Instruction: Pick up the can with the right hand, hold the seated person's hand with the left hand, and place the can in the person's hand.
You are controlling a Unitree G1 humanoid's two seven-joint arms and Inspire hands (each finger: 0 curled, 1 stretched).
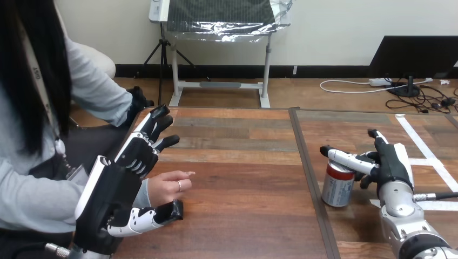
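1. While the thumb (345, 158) of the right hand (391, 162) lies across the top of the can (337, 189), it stands on the counter (243, 178), not yet lifted.
2. The left hand (121, 178) has its fingers (141, 147) released above the person's hand (167, 186), with its thumb just beside it and no hold closed.
3. The pickup looks begun; the hand-hold and the delivery are left, with the can well apart from the person's hand.

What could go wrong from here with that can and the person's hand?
The right hand touches the can at its top and side; a weak hold could tip or drop it. The left hand has straight fingers, not closed round the person's hand, which could slip away.
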